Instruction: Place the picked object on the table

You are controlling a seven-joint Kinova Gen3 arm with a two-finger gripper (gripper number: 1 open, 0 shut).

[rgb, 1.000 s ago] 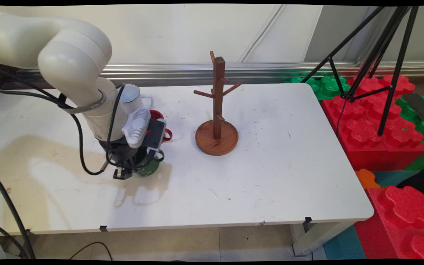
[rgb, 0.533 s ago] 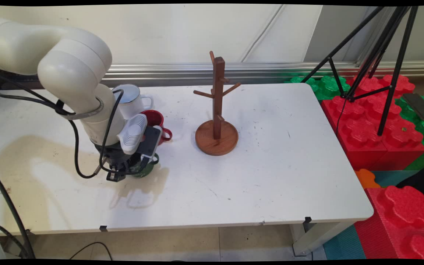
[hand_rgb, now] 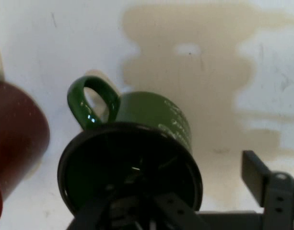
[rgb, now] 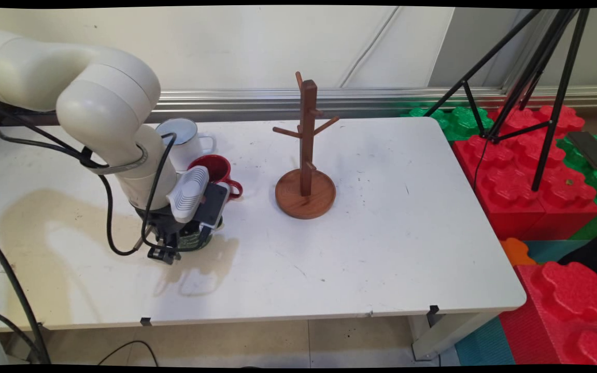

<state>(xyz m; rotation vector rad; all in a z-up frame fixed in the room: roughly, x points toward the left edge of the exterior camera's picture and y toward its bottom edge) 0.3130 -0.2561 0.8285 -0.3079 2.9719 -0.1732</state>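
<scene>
A dark green mug (hand_rgb: 151,115) stands upright on the white table (rgb: 360,248), its handle (hand_rgb: 91,98) toward the upper left of the hand view. My gripper (hand_rgb: 194,187) is down over its mouth and open. One finger (hand_rgb: 254,175) stands outside the mug's wall with a gap to the rim, and the black linkage reaches into the mug's opening. In the main view the hand (rgb: 174,243) covers most of the green mug (rgb: 193,242). A red mug (rgb: 218,173) stands just behind it, and a white enamel mug (rgb: 182,137) farther back.
A wooden mug tree (rgb: 306,155) with bare pegs stands on its round base at the table's middle. Black cables (rgb: 109,217) loop from the arm to the left of the hand. Tripod legs (rgb: 547,103) and red and green foam blocks (rgb: 526,171) lie beyond the table's right edge.
The hand has shifted a little to the left and toward the near edge. The green mug shows farther left too, and its handle is now hidden behind the hand.
</scene>
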